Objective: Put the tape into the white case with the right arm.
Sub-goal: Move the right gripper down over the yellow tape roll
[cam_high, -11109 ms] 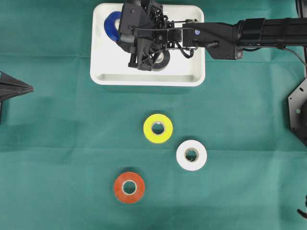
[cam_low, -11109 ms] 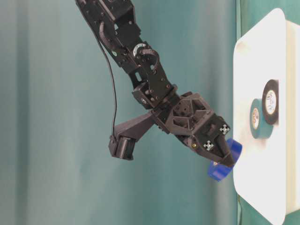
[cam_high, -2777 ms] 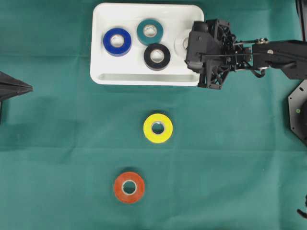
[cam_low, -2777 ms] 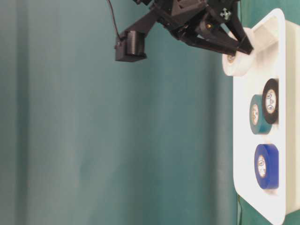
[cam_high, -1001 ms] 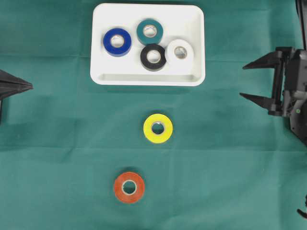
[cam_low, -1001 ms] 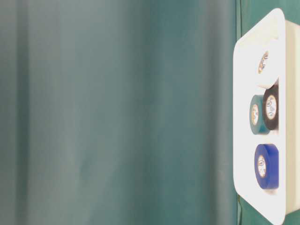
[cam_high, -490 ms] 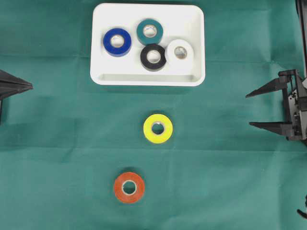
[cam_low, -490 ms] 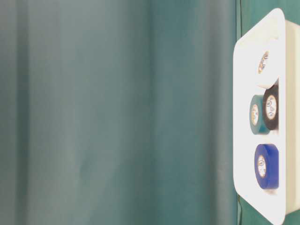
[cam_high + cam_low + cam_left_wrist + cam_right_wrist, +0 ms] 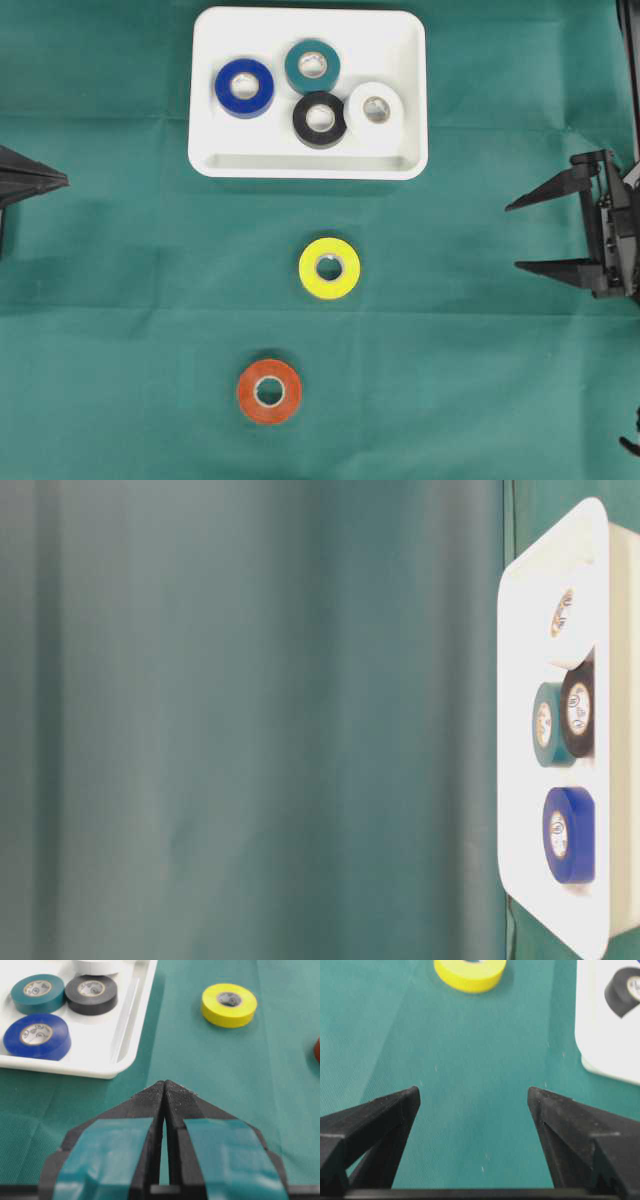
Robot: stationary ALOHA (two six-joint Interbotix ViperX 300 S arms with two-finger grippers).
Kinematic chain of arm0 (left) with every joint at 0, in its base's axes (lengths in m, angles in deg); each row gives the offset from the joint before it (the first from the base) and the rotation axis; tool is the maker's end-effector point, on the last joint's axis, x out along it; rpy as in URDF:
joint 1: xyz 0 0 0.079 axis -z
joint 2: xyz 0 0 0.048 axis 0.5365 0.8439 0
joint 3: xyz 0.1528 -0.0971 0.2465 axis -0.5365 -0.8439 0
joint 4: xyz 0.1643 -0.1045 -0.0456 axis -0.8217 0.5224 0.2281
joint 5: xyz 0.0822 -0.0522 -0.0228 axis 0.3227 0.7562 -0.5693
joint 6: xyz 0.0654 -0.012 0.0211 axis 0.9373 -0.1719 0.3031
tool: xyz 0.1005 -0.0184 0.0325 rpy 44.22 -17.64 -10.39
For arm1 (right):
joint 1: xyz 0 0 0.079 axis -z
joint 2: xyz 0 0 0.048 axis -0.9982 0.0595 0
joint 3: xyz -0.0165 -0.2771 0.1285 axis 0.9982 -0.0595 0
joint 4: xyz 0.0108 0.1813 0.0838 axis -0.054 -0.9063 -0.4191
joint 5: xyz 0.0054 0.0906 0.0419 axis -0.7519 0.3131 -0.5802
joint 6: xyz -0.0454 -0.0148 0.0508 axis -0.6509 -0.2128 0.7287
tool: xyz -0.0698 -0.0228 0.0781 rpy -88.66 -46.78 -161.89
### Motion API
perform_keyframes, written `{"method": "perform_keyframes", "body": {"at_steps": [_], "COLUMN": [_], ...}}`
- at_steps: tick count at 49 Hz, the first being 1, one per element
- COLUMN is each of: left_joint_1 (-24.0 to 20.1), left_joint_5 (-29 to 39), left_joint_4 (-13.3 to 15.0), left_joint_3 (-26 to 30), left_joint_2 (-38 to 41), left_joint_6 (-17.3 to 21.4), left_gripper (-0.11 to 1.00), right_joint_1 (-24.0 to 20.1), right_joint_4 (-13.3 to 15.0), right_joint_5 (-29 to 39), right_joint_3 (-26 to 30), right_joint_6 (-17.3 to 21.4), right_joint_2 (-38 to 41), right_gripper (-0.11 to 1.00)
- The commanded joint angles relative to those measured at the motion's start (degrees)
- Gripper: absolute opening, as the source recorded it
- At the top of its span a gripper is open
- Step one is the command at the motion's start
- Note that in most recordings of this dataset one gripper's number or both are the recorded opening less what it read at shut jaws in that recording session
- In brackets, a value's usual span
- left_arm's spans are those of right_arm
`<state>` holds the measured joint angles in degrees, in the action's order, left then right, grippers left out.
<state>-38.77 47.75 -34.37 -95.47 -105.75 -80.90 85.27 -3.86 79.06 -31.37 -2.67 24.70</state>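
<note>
Case (image 9: 308,162): smooth white plastic, rounded | yellow tape (image 9: 329,268): glossy ring

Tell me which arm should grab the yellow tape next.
Right. The right gripper is open and empty, and its wrist view faces the yellow tape. The left gripper sits shut at the left edge. The white case already holds four rolls.

Green cloth (image 9: 480,380) underneath.
</note>
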Motion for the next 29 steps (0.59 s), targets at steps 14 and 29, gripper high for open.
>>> {"method": "perform_keyframes", "body": {"at_steps": [14, 29], "left_joint_1": [-0.2, -0.2], "left_joint_5": [-0.6, -0.6], "left_joint_4": [0.0, 0.0], "left_joint_3": [0.6, 0.6], "left_joint_2": [0.4, 0.4], "left_joint_6": [0.1, 0.1], "left_gripper": [0.01, 0.01], "right_joint_1": [-1.9, -2.1], "right_joint_4": [0.3, 0.3], "right_joint_5": [-0.1, -2.9], "right_joint_3": [12.2, 20.0], "right_joint_6": [0.0, 0.0], "right_joint_2": [16.0, 30.0], "right_gripper": [0.72, 0.72]}}
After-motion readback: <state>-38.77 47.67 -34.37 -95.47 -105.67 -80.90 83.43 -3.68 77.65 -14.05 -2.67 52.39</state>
